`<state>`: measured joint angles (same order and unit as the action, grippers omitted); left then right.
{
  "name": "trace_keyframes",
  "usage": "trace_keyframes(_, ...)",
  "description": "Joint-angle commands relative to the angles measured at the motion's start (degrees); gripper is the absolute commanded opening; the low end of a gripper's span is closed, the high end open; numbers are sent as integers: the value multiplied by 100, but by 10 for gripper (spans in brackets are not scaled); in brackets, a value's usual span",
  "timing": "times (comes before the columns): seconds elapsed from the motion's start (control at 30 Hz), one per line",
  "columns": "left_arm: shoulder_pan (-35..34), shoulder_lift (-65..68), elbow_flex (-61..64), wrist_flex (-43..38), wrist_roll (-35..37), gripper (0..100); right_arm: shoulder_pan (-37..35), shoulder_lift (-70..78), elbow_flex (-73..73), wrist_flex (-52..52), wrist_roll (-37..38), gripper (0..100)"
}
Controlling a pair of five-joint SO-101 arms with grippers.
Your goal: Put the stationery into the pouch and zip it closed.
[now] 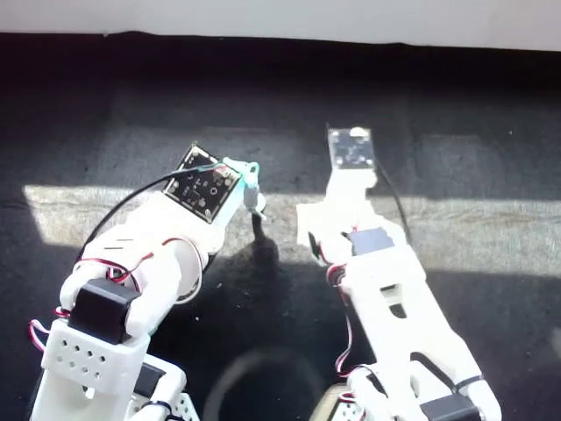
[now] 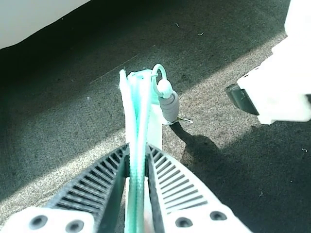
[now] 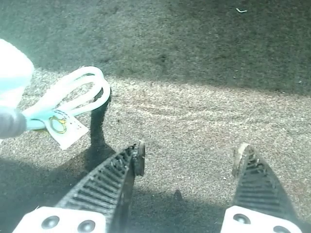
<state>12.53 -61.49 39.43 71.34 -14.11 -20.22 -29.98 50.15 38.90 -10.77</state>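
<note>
High view: left pincer clamped on one thin white-and-teal pouch, held edge-on over the worktop. Left wrist view: one grey pull hangs at the pouch's far end; if zipping is the step in hand, hold the pouch firm, pinch the pull squarely and draw it straight along the zip. Right wrist view: right pincer apart, near the pouch, not touching; one gold ring and one white tag on it.

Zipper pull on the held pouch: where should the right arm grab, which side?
Likely the grey pull tab, from the right arm's side: it juts off the pouch end, beyond the left gripper, toward the open right gripper.
</note>
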Motion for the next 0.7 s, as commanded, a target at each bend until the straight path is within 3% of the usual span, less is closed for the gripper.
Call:
trace_keyframes(0.0, -31, -57, -22, -79, 26, 9, -470, -180, -286, 13, 26, 286)
trace_keyframes(0.1, -31, -57, -22, -105, 26, 9, -804, -180, -295, 4, 0, 286)
trace_keyframes(0.3, -31, -57, -22, -105, 26, 9, -1015, -127, -787, -13, -1037, 286)
trace_keyframes(0.53, -31, -57, -22, -105, 18, 9, -1464, -110, -1156, -48, -1064, 286)
trace_keyframes(0.67, -31, -57, -57, -105, 18, 9, -1411, -48, -1007, -725, -1055, 286)
